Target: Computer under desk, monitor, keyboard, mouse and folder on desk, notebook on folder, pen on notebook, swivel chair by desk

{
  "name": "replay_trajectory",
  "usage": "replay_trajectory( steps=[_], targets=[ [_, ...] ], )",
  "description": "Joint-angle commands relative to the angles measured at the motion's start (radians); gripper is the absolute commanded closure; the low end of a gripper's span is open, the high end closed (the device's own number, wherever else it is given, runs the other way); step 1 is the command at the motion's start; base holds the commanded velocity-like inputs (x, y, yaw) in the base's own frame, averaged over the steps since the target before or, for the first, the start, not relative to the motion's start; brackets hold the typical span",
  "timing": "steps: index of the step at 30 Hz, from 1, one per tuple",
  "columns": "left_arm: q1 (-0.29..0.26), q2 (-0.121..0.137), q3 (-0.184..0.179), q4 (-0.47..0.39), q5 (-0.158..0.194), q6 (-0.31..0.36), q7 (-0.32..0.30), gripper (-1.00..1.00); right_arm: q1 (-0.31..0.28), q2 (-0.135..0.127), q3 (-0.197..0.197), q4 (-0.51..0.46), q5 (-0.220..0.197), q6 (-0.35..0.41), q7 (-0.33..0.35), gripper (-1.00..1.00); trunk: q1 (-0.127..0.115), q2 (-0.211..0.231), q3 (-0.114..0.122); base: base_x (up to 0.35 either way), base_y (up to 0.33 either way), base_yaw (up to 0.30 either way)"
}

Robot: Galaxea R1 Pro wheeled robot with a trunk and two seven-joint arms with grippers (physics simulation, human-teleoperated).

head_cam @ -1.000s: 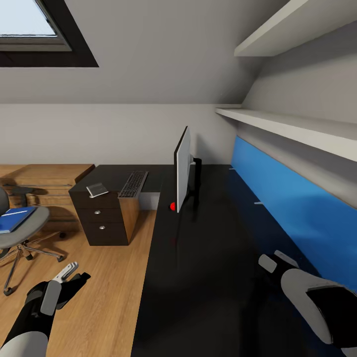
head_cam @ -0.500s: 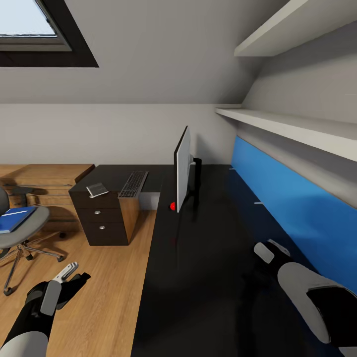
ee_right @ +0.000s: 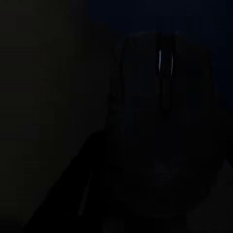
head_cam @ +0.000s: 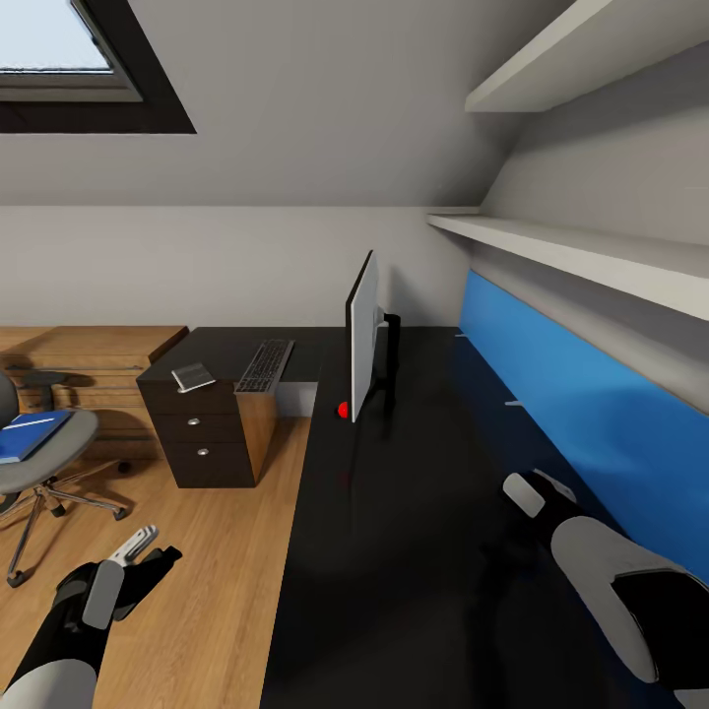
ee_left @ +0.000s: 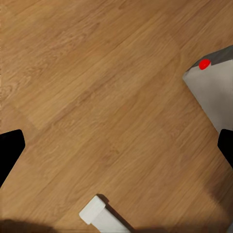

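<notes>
The right gripper (head_cam: 522, 489) hangs low over the desk (head_cam: 394, 551) near its wall edge, right above the mouse (ee_right: 162, 131) to grab it, but I cannot tell if it is apart or together.

Skylight (head_cam: 59, 49) top left, dark frame, pale sky behind. Two white wall shelves (head_cam: 571, 251) stacked on the right wall under the sloped ceiling. Long blue wall panel (head_cam: 581, 414) just below the lower shelf. Low light-wood cabinet (head_cam: 89, 354) against the far wall. Plank floor (head_cam: 197, 591) light wood. White leg foot (ee_left: 94, 212) standing on the floor in the left wrist view.
</notes>
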Motion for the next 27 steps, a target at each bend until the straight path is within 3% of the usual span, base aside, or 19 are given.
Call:
replay_trajectory(
  steps=[1,11,18,20,22,23,24,25,26,27],
  targets=[
    [-0.001,0.000,0.001,-0.001,0.011,0.004,0.008,-1.00,0.000,-0.001,0.008,-0.003,-0.005,0.010,-0.004,1.00,0.000,-0.001,-0.001,0.000,0.000,0.000],
    [-0.001,-0.001,0.001,0.003,0.010,0.004,0.008,-1.00,0.002,-0.001,0.008,-0.035,0.043,0.027,-0.003,1.00,0.000,-0.001,-0.001,0.000,0.000,0.000],
    [-0.001,-0.002,0.000,0.003,0.010,0.004,0.008,-1.00,0.060,-0.020,0.008,-0.172,0.051,0.087,-0.004,1.00,0.000,-0.001,-0.001,0.000,0.000,0.000],
    [-0.001,-0.002,-0.001,0.003,0.010,0.004,0.008,-1.00,0.115,-0.041,0.008,-0.284,0.051,0.122,-0.005,1.00,0.000,-0.001,-0.001,0.000,0.000,0.000],
    [-0.001,-0.002,0.000,0.002,0.010,0.004,0.006,-1.00,0.266,-0.075,0.005,-0.558,0.050,0.183,-0.038,1.00,0.000,-0.001,-0.001,0.000,0.000,0.000],
    [-0.001,-0.002,0.000,0.002,0.010,0.004,0.006,-1.00,0.300,-0.081,0.004,-0.617,0.049,0.195,-0.053,1.00,0.000,-0.001,-0.001,0.000,0.000,0.000],
    [-0.001,-0.002,0.000,0.002,0.010,0.004,0.006,-1.00,0.366,-0.091,0.003,-0.729,0.048,0.214,-0.094,1.00,0.000,-0.001,-0.001,0.000,0.000,0.000],
    [-0.001,-0.002,-0.001,0.002,0.010,0.004,0.006,-1.00,0.395,-0.094,0.003,-0.780,0.048,0.221,-0.117,1.00,0.000,-0.001,-0.001,0.000,0.000,0.000],
    [-0.001,-0.002,-0.001,0.002,0.010,0.004,0.006,-1.00,0.462,-0.101,0.002,-0.907,0.044,0.238,-0.191,1.00,0.000,-0.001,-0.001,0.000,0.000,0.000],
    [-0.001,-0.002,-0.001,0.002,0.010,0.004,0.006,-1.00,0.490,-0.102,0.002,-0.971,0.041,0.245,-0.234,1.00,0.000,-0.001,-0.001,0.000,0.000,0.000]
  ],
)
